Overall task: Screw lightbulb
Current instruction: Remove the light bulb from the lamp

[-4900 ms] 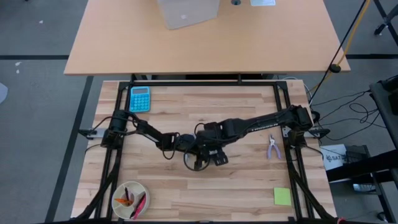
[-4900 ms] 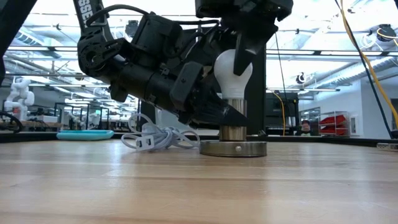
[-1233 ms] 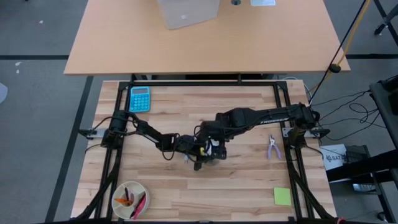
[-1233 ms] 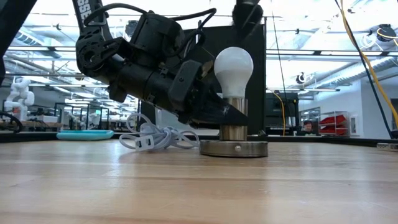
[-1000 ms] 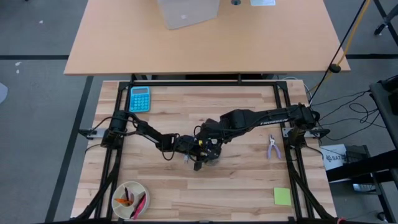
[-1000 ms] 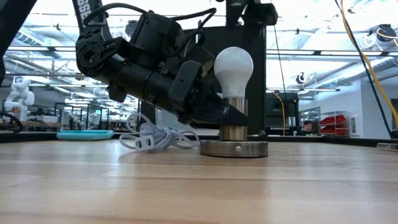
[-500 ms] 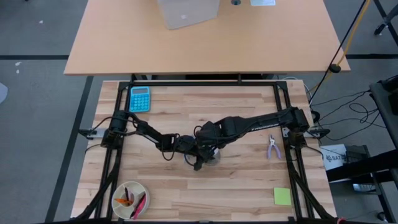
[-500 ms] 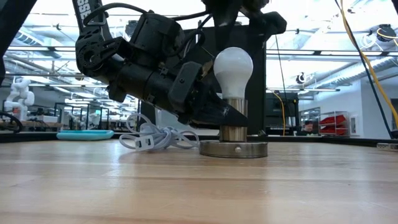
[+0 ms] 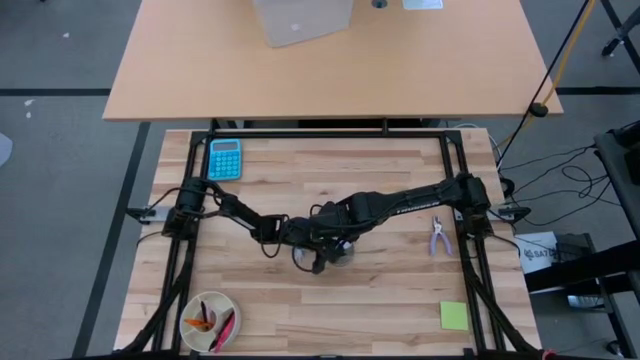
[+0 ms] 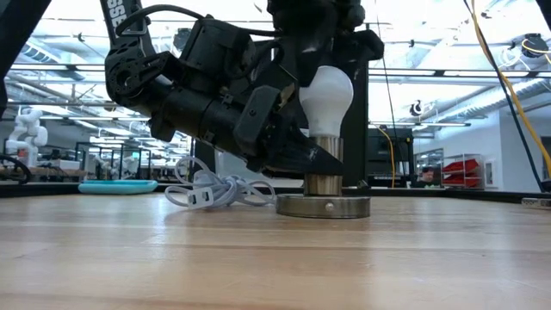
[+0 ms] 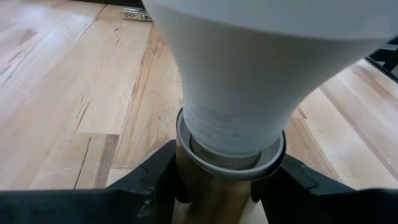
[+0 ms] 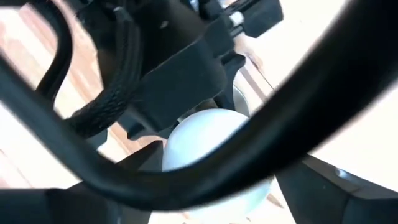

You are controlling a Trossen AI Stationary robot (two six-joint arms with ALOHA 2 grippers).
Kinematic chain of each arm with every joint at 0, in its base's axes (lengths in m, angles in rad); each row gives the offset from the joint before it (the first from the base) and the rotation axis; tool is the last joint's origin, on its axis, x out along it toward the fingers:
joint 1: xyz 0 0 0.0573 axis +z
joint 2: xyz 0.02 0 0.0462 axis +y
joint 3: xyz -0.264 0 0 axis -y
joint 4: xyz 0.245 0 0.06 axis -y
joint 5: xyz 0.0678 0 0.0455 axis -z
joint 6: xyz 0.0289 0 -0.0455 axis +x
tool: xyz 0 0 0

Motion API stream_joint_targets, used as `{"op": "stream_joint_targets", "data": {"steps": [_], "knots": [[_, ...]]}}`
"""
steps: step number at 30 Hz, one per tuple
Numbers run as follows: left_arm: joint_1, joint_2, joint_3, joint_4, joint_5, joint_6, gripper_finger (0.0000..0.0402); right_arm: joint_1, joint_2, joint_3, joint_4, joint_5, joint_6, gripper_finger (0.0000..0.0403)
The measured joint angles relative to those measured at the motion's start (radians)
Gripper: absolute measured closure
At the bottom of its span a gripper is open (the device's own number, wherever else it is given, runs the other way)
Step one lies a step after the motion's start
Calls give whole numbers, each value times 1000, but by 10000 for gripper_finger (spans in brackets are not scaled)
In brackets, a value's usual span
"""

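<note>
The lightbulb [image 10: 325,99] is seated upright in the metal socket [image 10: 324,200] at mid-table. The socket's neck is clamped by the left gripper [image 11: 221,186]. The globe is straddled from above by the right gripper [image 10: 320,65]; whether it is gripped cannot be told.

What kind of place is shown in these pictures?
Probably a robotics lab or workshop. A butcher-block table sits inside a black frame, a white robot stands in the big hall behind, and tools such as pliers lie around.
</note>
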Motion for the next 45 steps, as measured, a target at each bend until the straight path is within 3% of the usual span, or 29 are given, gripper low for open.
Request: {"op": "stream_joint_targets", "data": {"steps": [5,9,28,32,38,45], "knots": [[0,0,0,0,0,1,227,0,0,0,0,-4,-124,162],[0,0,0,0,-1,1,227,-1,0,1,-5,-18,-285,177],[0,0,0,-1,-4,0,227,-10,0,1,-22,-31,-1217,162],[0,0,0,-1,-4,-3,227,13,0,1,-33,41,-1341,139],[3,-1,-1,1,2,-28,227,34,8,56,-80,134,-1317,79],[6,-1,-1,0,6,-26,227,50,5,195,-150,87,-988,46]]}}
